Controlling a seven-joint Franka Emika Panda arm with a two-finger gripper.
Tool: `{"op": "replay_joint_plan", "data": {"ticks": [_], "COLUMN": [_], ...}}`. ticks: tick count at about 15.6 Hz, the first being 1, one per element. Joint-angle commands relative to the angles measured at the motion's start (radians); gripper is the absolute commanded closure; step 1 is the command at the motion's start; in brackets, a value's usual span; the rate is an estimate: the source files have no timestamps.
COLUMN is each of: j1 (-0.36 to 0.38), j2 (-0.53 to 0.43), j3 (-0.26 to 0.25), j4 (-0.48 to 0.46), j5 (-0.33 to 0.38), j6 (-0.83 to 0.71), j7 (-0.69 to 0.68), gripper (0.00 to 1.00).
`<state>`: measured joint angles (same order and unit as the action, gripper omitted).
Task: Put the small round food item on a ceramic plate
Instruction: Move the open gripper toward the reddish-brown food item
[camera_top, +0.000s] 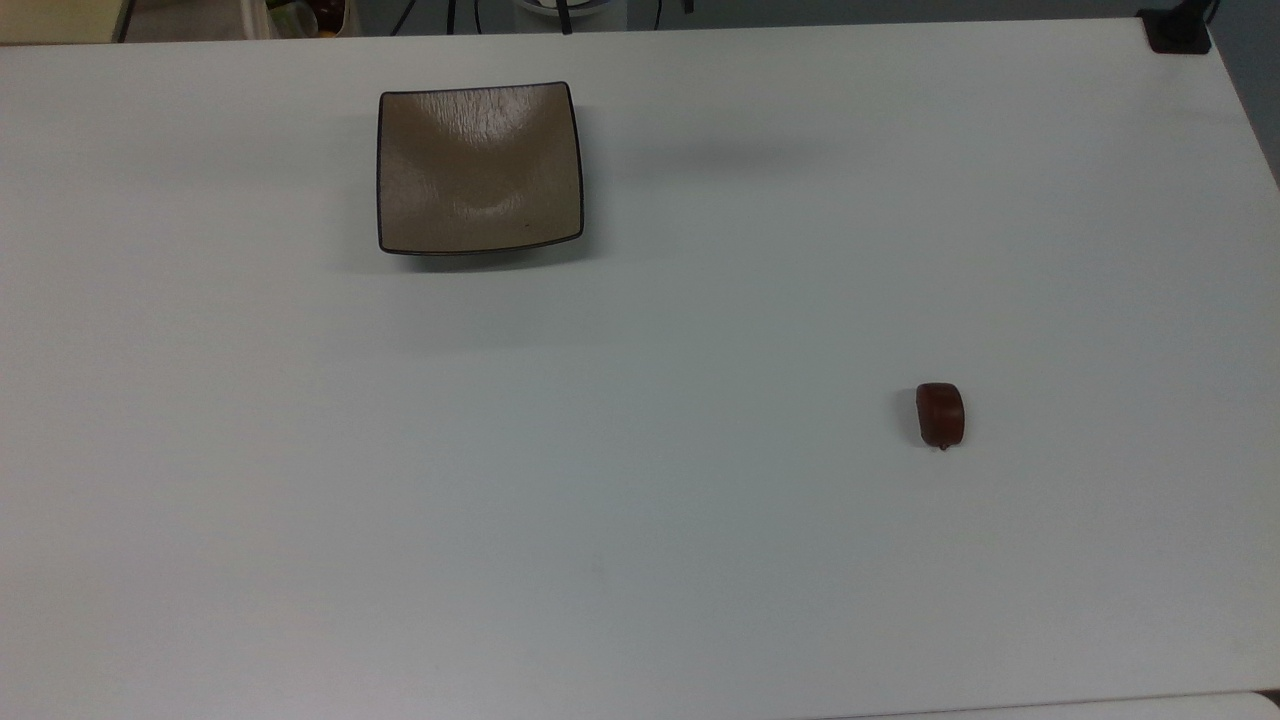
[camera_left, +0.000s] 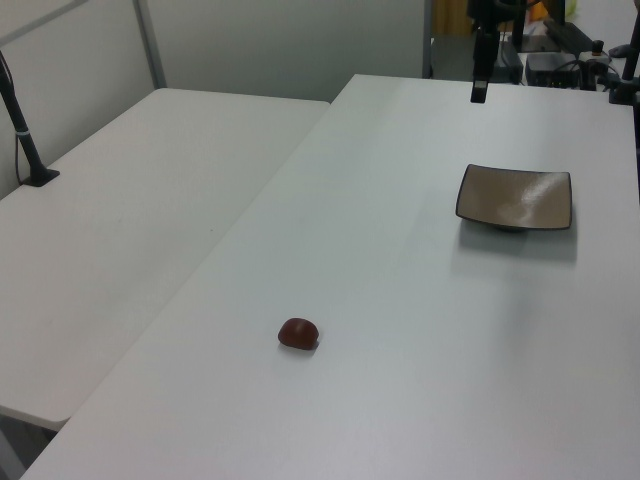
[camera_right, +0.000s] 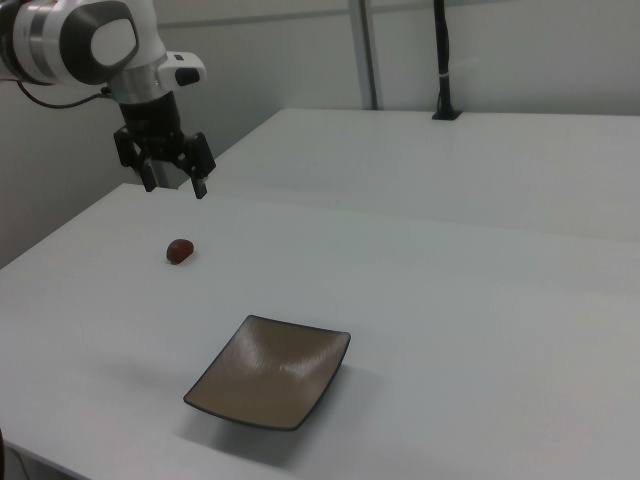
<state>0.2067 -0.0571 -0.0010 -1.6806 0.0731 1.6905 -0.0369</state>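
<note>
A white table (camera_top: 640, 500) carries two things: one small round food item (camera_top: 940, 415) and one ceramic plate (camera_top: 479, 168). The food item is a glossy, dark reddish-brown lump with a tiny stem tip, lying bare on the table surface. In the top view it sits toward the right and lower half, while the plate sits toward the upper left, well apart from it. The plate is square, shallow and tan, with a thin dark rim and slightly raised corners, and nothing lies in it.

In the right view, one robot arm (camera_right: 80, 40), white and grey, reaches in from the upper left. Its single black claw (camera_right: 175, 187) points down and hangs in the air above the table, with its two fingers (camera_right: 200, 187) spread apart and holding nothing. The food item (camera_right: 179, 251) lies on the table well away from the claw, not touching it. The plate (camera_right: 270, 371) is nearer the camera in the right view.

A second white table (camera_left: 130, 210) stands beside the first.
</note>
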Motion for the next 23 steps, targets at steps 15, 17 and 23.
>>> {"op": "replay_joint_plan", "data": {"ticks": [15,17,23], "j1": [-0.001,0.0,0.01], "j2": [0.031,0.033,0.088], "j3": [0.007,0.007,0.015], "j4": [0.015,0.015,0.073], "j5": [0.005,0.01,0.017], "j6": [0.067,0.067,0.078], "j7": [-0.018,-0.024,-0.015], "gripper": [0.0,0.0,0.0]}}
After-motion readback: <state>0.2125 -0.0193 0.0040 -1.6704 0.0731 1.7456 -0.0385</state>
